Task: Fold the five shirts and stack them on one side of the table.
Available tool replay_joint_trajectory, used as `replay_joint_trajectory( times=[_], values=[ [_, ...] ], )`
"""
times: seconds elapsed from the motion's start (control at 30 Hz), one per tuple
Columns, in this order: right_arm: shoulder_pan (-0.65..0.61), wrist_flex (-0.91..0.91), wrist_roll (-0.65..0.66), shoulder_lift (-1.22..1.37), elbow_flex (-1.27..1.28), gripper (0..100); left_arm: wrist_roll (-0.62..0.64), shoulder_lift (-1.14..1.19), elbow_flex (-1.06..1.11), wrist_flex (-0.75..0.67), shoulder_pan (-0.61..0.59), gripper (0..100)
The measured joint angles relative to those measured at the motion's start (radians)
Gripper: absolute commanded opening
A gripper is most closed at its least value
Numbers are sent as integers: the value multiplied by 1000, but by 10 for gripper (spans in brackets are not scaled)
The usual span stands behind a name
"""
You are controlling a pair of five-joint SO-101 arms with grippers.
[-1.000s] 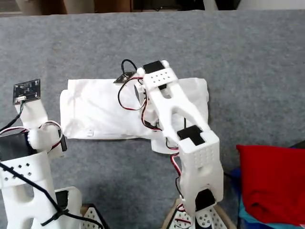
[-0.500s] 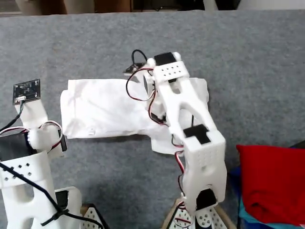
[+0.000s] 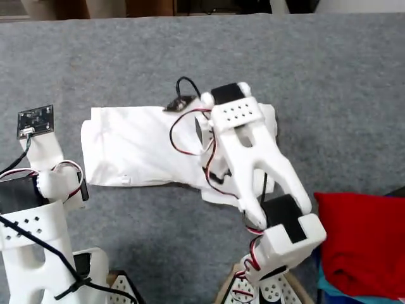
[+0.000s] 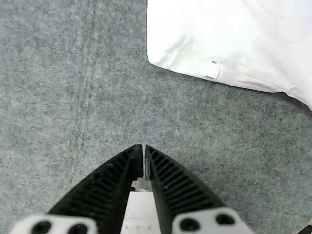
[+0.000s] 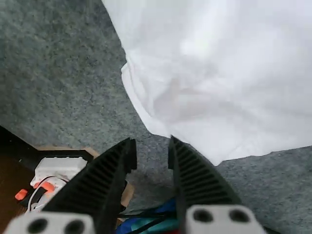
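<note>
**High view.** The surface (image 3: 329, 76) is a grey, felt-like covering that spans the whole table. A strip of brown furniture (image 3: 149, 6) in the room shows beyond its far edge. The white shirt (image 3: 133, 149) lies flat near the middle of the surface. It is part-folded into a wide rectangle, with one flap projecting toward the near edge. The right arm (image 3: 243, 142) extends from the near edge over the right part of the white shirt. The left arm (image 3: 38, 234) stands at the near left corner, and its camera board (image 3: 35, 120) sits just clear of the shirt's left side. At the near right corner, a folded red shirt (image 3: 361, 237) rests on top of blue and teal fabric (image 3: 326, 278).

**Left wrist view.** The left gripper (image 4: 144, 150) hangs above bare surface (image 4: 63, 87). Its fingers are pressed together with nothing between them. A corner of the white shirt (image 4: 234, 34) lies ahead of the fingertips, apart from them. A small label (image 4: 211, 74) sits at the shirt's hem; its print is too small to read.

**Right wrist view.** The right gripper (image 5: 152, 148) has its fingers spread by a narrow gap and pinches nothing. It sits over the line where the hem of the white shirt (image 5: 219, 68) meets bare surface (image 5: 44, 73). Whether the fingertips touch the cloth cannot be told. Past the surface's edge lies a white part with an orange detail (image 5: 51, 178).
</note>
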Motion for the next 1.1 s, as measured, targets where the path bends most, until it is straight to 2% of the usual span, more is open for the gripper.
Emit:
replay_joint_trajectory(
  times=[0.23,0.33,0.4,0.5,0.6,0.8,0.97,1.1],
  values=[
    [-26,-17,0,-41,66,169,0,0,0,0,0,36],
    [0,-72,3,-41,41,90,0,2,0,-2,0,33],
    [32,-118,0,-40,6,6,0,2,-5,-43,0,31],
    [72,-144,0,6,-57,18,9,3,-9,-137,5,17],
    [92,-152,0,92,-117,6,26,52,-12,-216,77,19],
    [98,-153,0,293,-215,6,72,308,-17,-420,261,19],
    [98,-153,-9,413,-284,6,75,631,-92,-594,327,19],
    [97,-127,-37,419,-292,6,75,891,-206,-621,345,19]
  ],
)
